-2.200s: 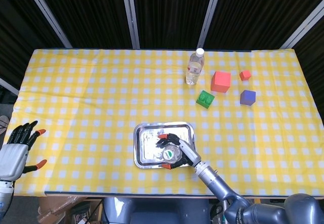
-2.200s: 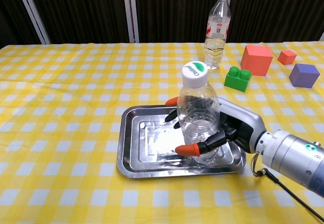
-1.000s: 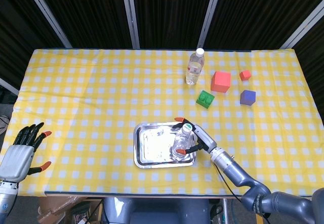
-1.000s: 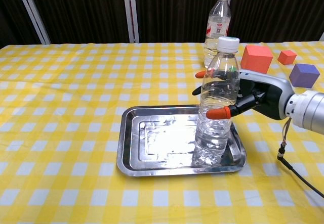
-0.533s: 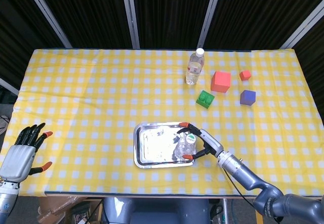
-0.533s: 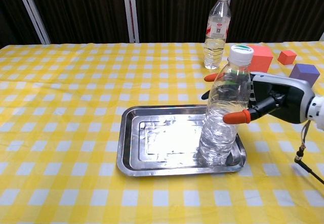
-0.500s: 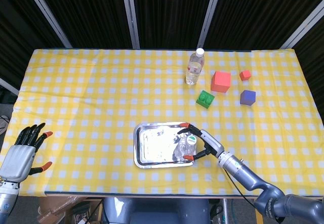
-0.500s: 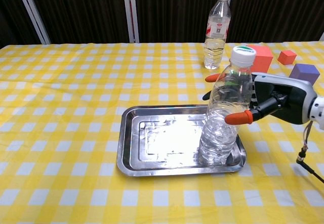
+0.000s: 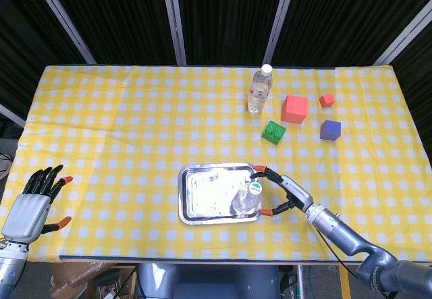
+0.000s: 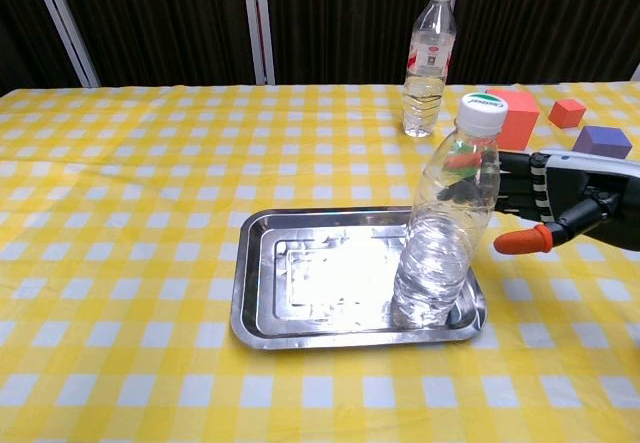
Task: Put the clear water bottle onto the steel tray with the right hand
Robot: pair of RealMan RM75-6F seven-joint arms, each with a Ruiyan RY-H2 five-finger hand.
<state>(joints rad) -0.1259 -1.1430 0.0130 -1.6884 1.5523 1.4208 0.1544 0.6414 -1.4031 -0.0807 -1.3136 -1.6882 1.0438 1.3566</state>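
Clear plastic, white cap with a green mark on top: the clear water bottle (image 10: pixel 447 225) stands in the right end of the steel tray (image 10: pixel 262 308), base on the tray floor, close against the right rim. From my chest camera it leans a little to the right at the neck rather than sitting dead upright. From the head camera I see mostly its cap and shoulders (image 9: pixel 248 198) over the tray's right part (image 9: pixel 196 201).

My right hand (image 10: pixel 565 200) sits just to the right of the bottle with its fingers spread wide and nothing between them. One orange fingertip (image 10: pixel 520 241) points left toward the bottle with a visible gap of tablecloth between the two; the other fingers pass behind the bottle's upper body, and I cannot tell from here whether any of them brush it. Overhead, the same hand (image 9: pixel 287 192) brackets the bottle's right side, tips apart on the far and near sides.

My left hand (image 9: pixel 30 204) is over the near left corner of the table, fingers splayed, holding nothing.

Further back on the yellow checked tablecloth (image 10: pixel 130 213) stands a second bottle (image 10: pixel 427 55), upright. To its right are a large red cube (image 10: pixel 515 113), a small red cube (image 10: pixel 567 113) and a purple cube (image 10: pixel 602 141). A green brick (image 9: pixel 273 132) lies nearer than the large red cube in the overhead view.
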